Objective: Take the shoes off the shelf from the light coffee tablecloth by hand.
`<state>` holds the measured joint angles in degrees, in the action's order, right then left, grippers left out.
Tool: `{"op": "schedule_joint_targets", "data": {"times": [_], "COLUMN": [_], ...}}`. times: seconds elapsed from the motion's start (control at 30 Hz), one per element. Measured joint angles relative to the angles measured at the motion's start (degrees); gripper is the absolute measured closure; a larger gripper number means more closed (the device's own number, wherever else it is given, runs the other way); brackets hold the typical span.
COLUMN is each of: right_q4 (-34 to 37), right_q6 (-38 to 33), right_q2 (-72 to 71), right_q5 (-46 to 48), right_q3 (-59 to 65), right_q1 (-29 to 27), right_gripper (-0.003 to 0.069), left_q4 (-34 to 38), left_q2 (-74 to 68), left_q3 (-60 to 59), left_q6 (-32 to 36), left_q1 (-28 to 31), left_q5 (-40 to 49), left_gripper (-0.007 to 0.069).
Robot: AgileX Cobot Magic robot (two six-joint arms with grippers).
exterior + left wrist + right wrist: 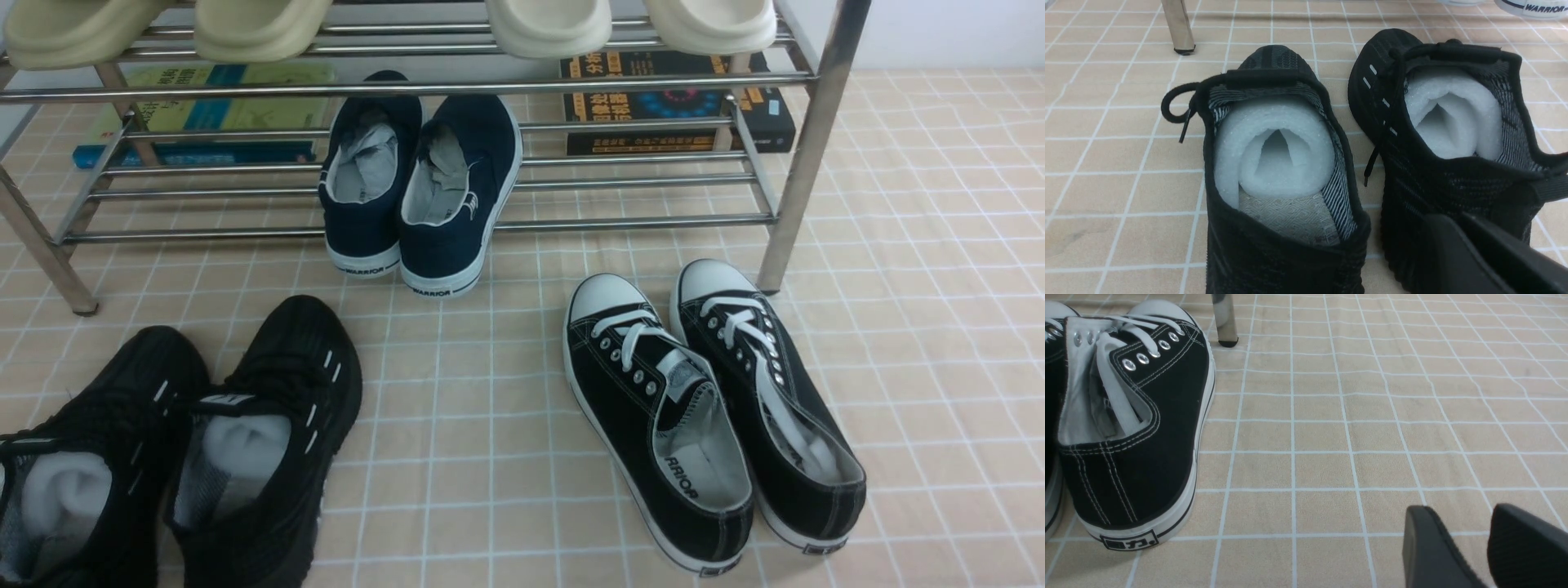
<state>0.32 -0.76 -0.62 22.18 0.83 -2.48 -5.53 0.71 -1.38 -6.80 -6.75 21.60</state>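
Found black knit mesh sneakers (180, 441) nearest the front camera, low on the left, already off the shelf (408, 86) and resting heels-toward-robot on the light coffee tablecloth (490, 408). Judged that pair done. Noted black canvas lace-ups (710, 408) likewise on the cloth, near the right post. Spotted navy WARRIOR slip-ons (420, 188) on the lower bars, heels overhanging the front rail, probably set so for an easy grab. Counted cream slippers (392, 24) along the top tier and books (678, 102) beneath the rack. Saw neither tool in this view.

Looked down the left wrist at the left tool (1453, 228), dark against the heel of one sneaker. Found it closed, but could not tell whether gripping, with black against black. Made out rolled white foam stuffing (1274, 151) in both shoes, likely there to hold their shape.

Turned to the right wrist: right tool (1486, 547) slightly parted, cloth visible between the fingers, gripping nothing, hanging over bare tablecloth beside one lace-up.
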Motion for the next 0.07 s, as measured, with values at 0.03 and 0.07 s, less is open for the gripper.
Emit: {"op": "schedule_joint_targets", "data": {"times": [0.03,0.07], "right_q4": [0.0,0.0], "right_q6": [0.0,0.0], "right_q2": [0.0,0.0], "right_q5": [0.0,0.0], "right_q3": [0.0,0.0], "right_q1": [0.0,0.0], "right_gripper": [0.0419,0.0419], "left_q4": [0.0,0.0], "left_q2": [0.0,0.0], "left_q3": [0.0,0.0], "left_q6": [0.0,0.0], "left_q1": [0.0,0.0], "left_q5": [0.0,0.0], "left_gripper": [0.0549,0.0549]}}
